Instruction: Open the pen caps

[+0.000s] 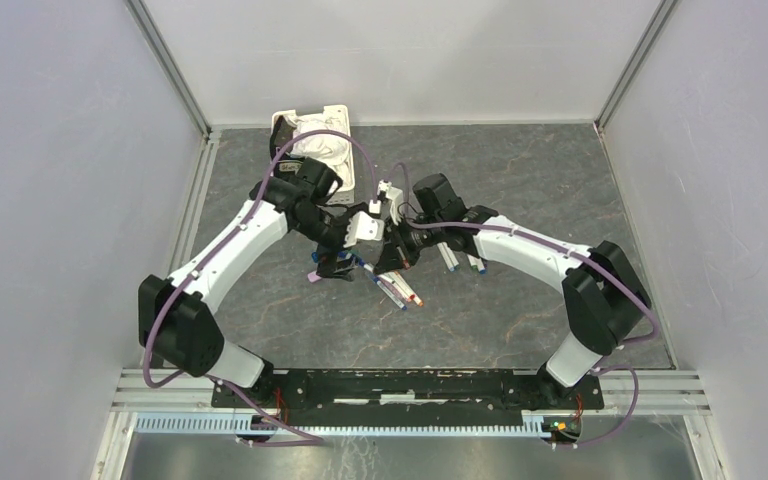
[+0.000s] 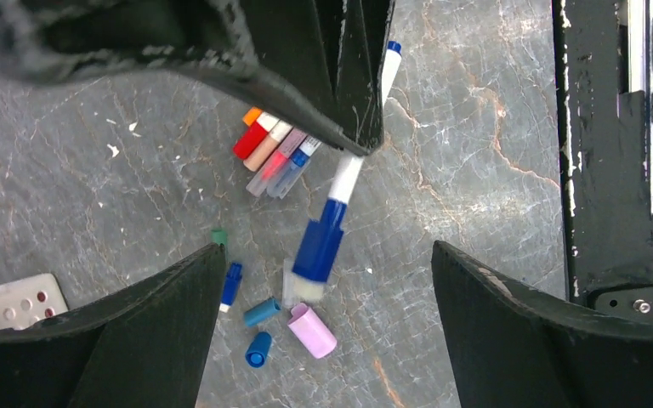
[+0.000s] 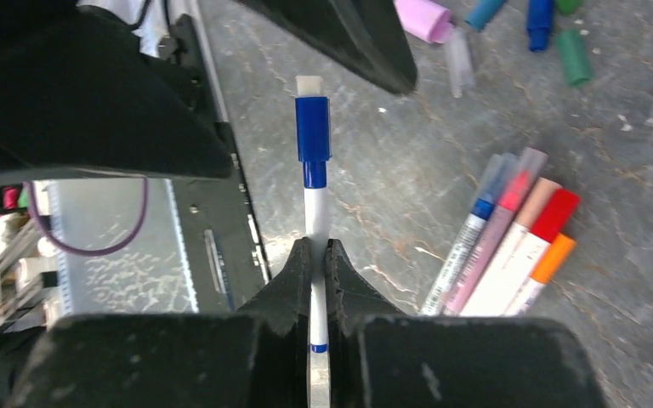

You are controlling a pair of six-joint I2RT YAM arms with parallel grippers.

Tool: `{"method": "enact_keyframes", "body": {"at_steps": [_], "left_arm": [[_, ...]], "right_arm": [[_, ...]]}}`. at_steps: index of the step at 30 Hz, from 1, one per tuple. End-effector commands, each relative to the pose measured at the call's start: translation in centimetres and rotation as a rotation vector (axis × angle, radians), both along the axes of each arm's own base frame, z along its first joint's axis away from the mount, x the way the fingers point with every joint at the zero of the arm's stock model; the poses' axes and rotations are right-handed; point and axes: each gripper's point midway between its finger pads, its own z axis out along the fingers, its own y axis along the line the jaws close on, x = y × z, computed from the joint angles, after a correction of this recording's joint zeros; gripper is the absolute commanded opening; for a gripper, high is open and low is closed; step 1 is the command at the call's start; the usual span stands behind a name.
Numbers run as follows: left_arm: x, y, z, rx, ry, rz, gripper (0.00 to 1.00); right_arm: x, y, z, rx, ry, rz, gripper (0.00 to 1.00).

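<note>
A grey marbled table [image 1: 560,200] sits between white walls. Both arms bend inward and meet over its centre. The right gripper [image 3: 319,255] is clamped tight on a white pen [image 3: 315,212], whose blue cap [image 3: 313,140] is on. The left gripper [image 2: 327,255] holds its jaws wide on either side of that cap, touching nothing. In the left wrist view, loose caps [image 2: 312,331] in pink, blue and green lie at 7 o'clock from it, and a row of capped pens [image 2: 272,153] at 11 o'clock. A white basket [image 1: 338,112] stands at the table's far edge.

loose pen caps [image 2: 312,331] lie on the table [image 2: 476,127] near a row of pens [image 2: 274,153], basket [image 1: 315,140] behind them
</note>
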Motion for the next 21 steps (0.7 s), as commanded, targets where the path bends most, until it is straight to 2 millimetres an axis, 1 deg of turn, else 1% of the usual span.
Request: {"method": "enact_keyframes", "body": {"at_steps": [1,5,8,10,12,13,14,15,16,19,21], "left_arm": [[-0.2,-0.5,-0.6,0.022,-0.049,-0.071,0.92],[-0.7,-0.4,-1.2,0.044,-0.051,-0.091,0.77],[-0.7,-0.3,-1.2,0.049,-0.062,-0.092,0.6],[-0.6,-0.3,-1.2,0.047,-0.075,-0.095,0.45],[-0.6,-0.3,-1.1,0.046,-0.09,-0.098,0.23],[-0.5,-0.3,-1.1,0.049,-0.098,-0.097,0.1],[-0.5,-0.4,-1.0,0.049,-0.108,-0.097,0.03],[-0.4,-0.4,-0.9,0.048,-0.116,-0.097,0.02],[-0.5,-0.4,-0.8,0.048,-0.121,-0.098,0.02],[-0.6,-0.5,-0.4,0.041,-0.135,-0.103,0.02],[-0.6,-0.4,-0.3,0.04,-0.144,-0.106,0.02]], "right_arm": [[-0.6,1.9,3.4,0.125,0.031,0.078,0.0],[-0.8,2.2,3.6,0.148,0.055,0.089,0.0],[-0.8,2.4,3.7,0.155,0.067,0.089,0.0],[-0.8,2.4,3.7,0.161,0.073,0.089,0.0],[-0.8,2.5,3.8,0.163,0.074,0.089,0.0],[-0.7,2.5,3.8,0.163,0.075,0.087,0.0],[-0.6,2.6,3.6,0.157,0.086,0.075,0.07],[-0.6,2.7,3.5,0.158,0.096,0.074,0.17],[-0.7,3.0,3.4,0.158,0.106,0.079,0.25],[-1.4,4.1,2.9,0.151,0.139,0.114,0.36],[-1.6,4.7,2.7,0.151,0.156,0.129,0.37]]}}
